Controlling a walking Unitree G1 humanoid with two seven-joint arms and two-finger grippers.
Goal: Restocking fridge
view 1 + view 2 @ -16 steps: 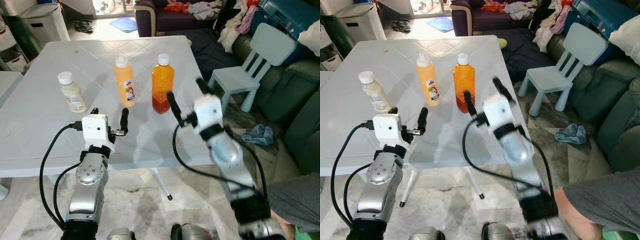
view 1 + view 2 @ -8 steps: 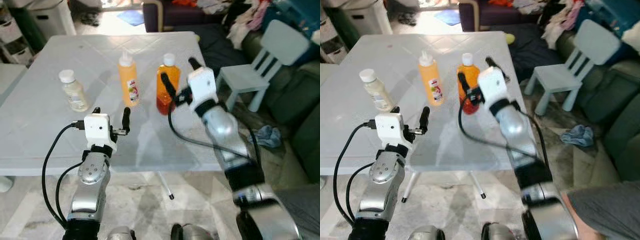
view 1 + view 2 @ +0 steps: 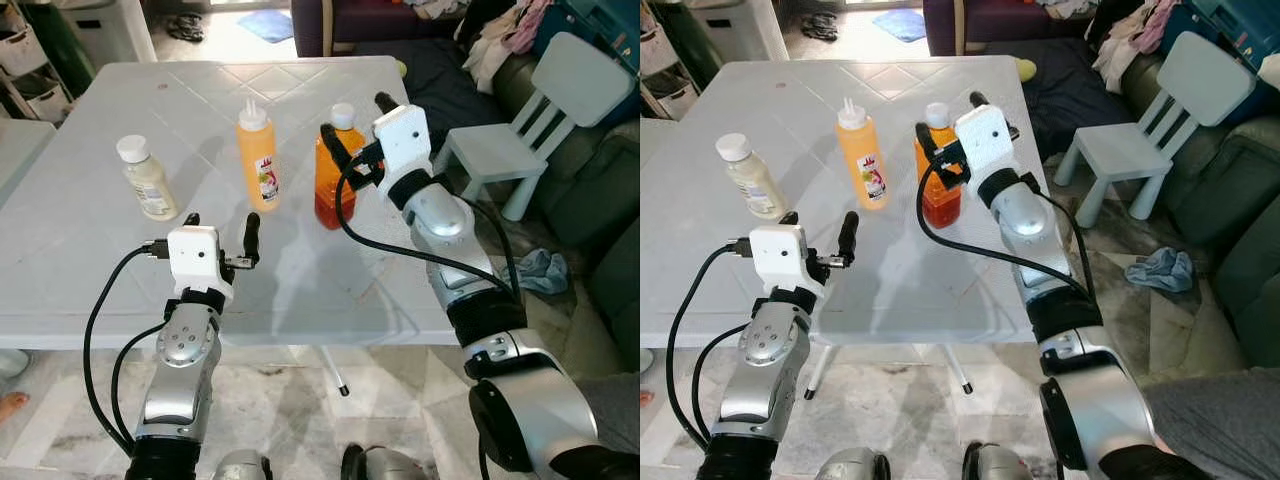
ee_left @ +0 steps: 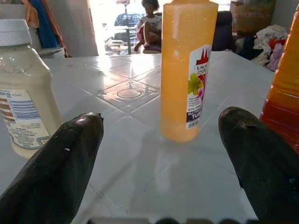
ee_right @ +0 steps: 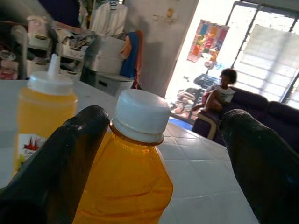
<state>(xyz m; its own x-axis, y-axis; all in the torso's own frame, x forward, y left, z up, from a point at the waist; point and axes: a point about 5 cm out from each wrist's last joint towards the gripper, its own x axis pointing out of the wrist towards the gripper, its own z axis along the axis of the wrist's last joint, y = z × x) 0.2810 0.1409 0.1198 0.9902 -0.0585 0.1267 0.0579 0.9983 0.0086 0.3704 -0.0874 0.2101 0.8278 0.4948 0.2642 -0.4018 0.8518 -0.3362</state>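
Right gripper (image 3: 353, 130) spread wide around orange juice bottle (image 3: 333, 190) on surface (image 3: 80, 260). Squeeze bottle (image 4: 187, 70) label print too small to read. Left gripper (image 3: 220, 235) wide, empty.

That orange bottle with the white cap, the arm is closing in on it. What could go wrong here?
The right gripper is open around the neck of the orange bottle, high up, so a nudge might tip it. The squeeze bottle stands close beside it and could get knocked. The bottle is near the table edge on the chair side, so a fall may reach the floor.
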